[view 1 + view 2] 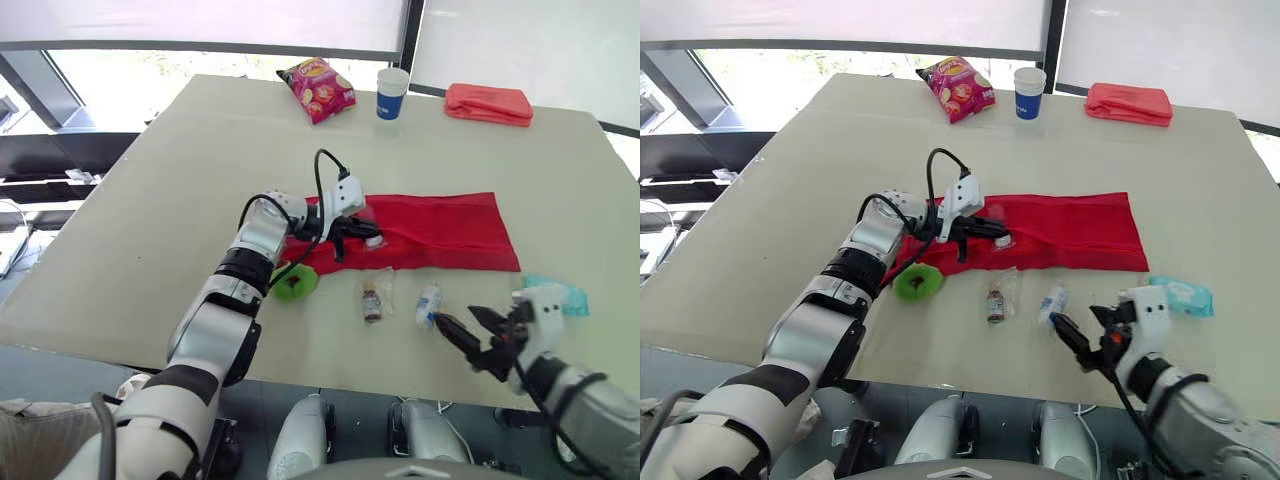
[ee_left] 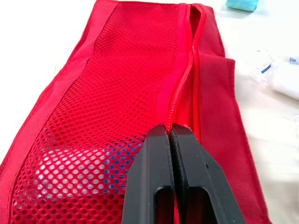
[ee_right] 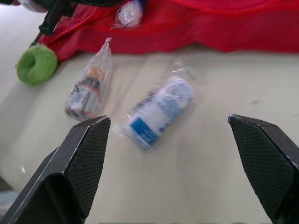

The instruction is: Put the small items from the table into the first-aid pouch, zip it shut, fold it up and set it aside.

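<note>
the red first-aid pouch (image 1: 440,232) lay unfolded and flat across the middle of the desk (image 1: 150,230), its long side running left to right. the left jaws were at the pouch's left end, pressed together on the zip seam beside the mesh panel (image 2: 117,84). in the left wrist view the seam ran straight away from the fingertips (image 2: 161,135). something white and blue (image 2: 79,175) showed through the mesh, inside the pouch. a small clear-wrapped item (image 1: 373,241) sat at the pouch's zip opening, just beside the left jaws.

the right jaws hung spread wide and empty at the near right edge of the desk, touching nothing. between the two fingers (image 3: 86,154) in the right wrist view lay a white-and-blue packet (image 3: 161,109) in clear wrap, tilted on the desk near the pouch's front edge. left of it was a small brown bottle (image 1: 372,300) in a clear bag, and further left a green roll (image 1: 296,284), close to the pouch's left corner. a teal packet (image 1: 1185,295) lay on the desk to the right, near the right wrist.

at the far edge of the desk stood a blue paper cup (image 1: 392,92), with a snack bag (image 1: 316,88) on its left and a folded red pouch (image 1: 488,103) on its right, all well apart from the open one.
</note>
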{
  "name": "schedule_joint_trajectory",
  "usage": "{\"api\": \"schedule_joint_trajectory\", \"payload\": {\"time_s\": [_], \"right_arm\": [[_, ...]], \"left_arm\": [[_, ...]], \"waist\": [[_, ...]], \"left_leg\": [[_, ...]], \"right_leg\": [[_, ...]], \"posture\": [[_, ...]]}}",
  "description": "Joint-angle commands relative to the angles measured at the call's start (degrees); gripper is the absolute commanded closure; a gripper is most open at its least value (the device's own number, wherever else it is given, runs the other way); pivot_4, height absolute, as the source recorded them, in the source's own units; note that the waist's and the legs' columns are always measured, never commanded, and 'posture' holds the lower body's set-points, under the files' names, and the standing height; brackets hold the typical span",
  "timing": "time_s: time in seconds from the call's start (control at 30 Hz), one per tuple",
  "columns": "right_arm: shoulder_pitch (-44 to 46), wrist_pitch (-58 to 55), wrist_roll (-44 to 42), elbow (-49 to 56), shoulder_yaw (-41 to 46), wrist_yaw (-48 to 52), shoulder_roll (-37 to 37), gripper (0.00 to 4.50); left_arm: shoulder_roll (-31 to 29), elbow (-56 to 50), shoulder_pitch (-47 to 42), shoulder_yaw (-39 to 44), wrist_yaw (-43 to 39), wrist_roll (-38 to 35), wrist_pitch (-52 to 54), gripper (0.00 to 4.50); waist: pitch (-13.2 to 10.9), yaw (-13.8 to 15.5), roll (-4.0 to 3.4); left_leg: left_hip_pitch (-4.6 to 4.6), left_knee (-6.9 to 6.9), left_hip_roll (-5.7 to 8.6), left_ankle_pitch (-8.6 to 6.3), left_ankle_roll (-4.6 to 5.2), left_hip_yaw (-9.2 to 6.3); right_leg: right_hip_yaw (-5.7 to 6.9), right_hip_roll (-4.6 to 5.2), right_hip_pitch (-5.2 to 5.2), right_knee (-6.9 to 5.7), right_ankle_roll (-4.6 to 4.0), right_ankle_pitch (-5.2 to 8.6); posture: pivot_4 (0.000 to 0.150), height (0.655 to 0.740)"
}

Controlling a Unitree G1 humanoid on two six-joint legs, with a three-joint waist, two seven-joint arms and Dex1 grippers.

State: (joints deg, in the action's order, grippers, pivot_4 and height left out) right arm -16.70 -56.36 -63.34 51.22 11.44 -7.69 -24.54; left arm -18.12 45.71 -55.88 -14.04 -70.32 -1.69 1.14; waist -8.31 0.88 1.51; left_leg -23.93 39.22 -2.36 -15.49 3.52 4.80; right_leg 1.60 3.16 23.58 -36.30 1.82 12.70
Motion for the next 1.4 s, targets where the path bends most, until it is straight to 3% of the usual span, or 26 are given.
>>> {"api": "schedule_joint_trajectory", "payload": {"time_s": [0.03,0.27,0.37,0.4,0.57,0.63,0.73,0.83,1.4], "right_arm": [[2.93,-1.74,-0.07,0.25,-4.12,-8.6,2.88,0.2],[9.42,-4.66,5.1,-6.8,-11.86,-11.58,5.05,0.2],[11.34,-5.44,9.27,-7.97,-14.54,-10.27,3.3,0.85],[11.62,-5.47,10.01,-7.97,-14.91,-9.72,2.94,1.15],[11.45,-4.37,9.61,-4.98,-12.68,-5.32,1.19,3.73],[11.65,-3.91,5.83,-3.79,-10.32,-3.04,0.9,4.36],[13.8,-4.09,0.34,-3.34,-8.46,-1.76,0.84,4.45],[18.57,-4.76,0.17,-7.3,-9.22,-3.19,2.1,4.45],[39.49,-3.48,20.23,-33.96,-18.36,5.46,5.14,4.45]], "left_arm": [[0.14,-3.18,0.11,0.7,-0.22,-0.62,0.9,4.5],[0.87,-5.72,0.46,0.54,0.19,-0.75,3.23,4.5],[0.92,-7.19,0.95,0.57,0.17,-0.95,4.36,4.5],[0.9,-7.65,1.13,0.59,0.18,-0.97,4.71,4.5],[0.86,-10.13,2.44,0.71,0.23,-1.34,6.76,4.5],[1.0,-11.15,3.02,0.64,0.28,-1.52,7.53,4.5],[1.11,-12.68,3.79,0.56,0.38,-1.71,8.61,4.5],[1.16,-13.66,4.21,0.57,0.54,-1.92,9.47,4.5],[1.27,-22.33,8.88,-0.66,-0.28,-3.47,14.2,4.5]], "waist": [[0.01,-0.08,0.01],[0.01,-0.16,0.01],[0.01,-0.22,0.01],[0.02,-0.21,0.01],[0.02,-0.13,0.01],[0.02,-0.14,0.01],[0.02,-0.18,0.01],[0.01,-0.25,0.01],[0.01,-0.69,-0.03]], "left_leg": [[0.0,0.01,0.01,0.0,0.0,0.01],[0.02,0.01,0.01,0.01,0.02,0.02],[0.06,0.01,0.01,0.01,0.02,0.02],[0.07,0.01,0.0,0.01,0.02,0.03],[0.08,0.01,-0.01,0.01,0.02,0.0],[0.08,0.01,0.0,0.01,0.02,0.0],[0.07,0.01,0.0,0.01,0.02,0.03],[0.1,0.02,-0.02,0.02,0.03,0.01],[0.11,0.02,0.03,0.04,0.04,0.06]], "right_leg": [[-0.01,0.0,0.0,0.01,0.01,0.0],[-0.03,-0.08,0.0,-0.06,0.1,-0.05],[-0.04,-0.1,0.0,-0.08,0.13,-0.07],[-0.05,-0.1,0.0,-0.1,0.12,-0.06],[-0.04,-0.14,0.0,-0.14,0.17,-0.09],[-0.05,-0.13,0.0,-0.14,0.18,-0.09],[-0.08,-0.12,0.0,-0.12,0.21,-0.11],[-0.07,-0.14,0.0,-0.17,0.22,-0.12],[-0.11,-0.13,0.02,-0.23,0.24,-0.14]], "posture": [[0.15,0.74],[0.15,0.74],[0.15,0.74],[0.15,0.74],[0.15,0.74],[0.15,0.74],[0.15,0.74],[0.15,0.74],[0.15,0.74]]}}
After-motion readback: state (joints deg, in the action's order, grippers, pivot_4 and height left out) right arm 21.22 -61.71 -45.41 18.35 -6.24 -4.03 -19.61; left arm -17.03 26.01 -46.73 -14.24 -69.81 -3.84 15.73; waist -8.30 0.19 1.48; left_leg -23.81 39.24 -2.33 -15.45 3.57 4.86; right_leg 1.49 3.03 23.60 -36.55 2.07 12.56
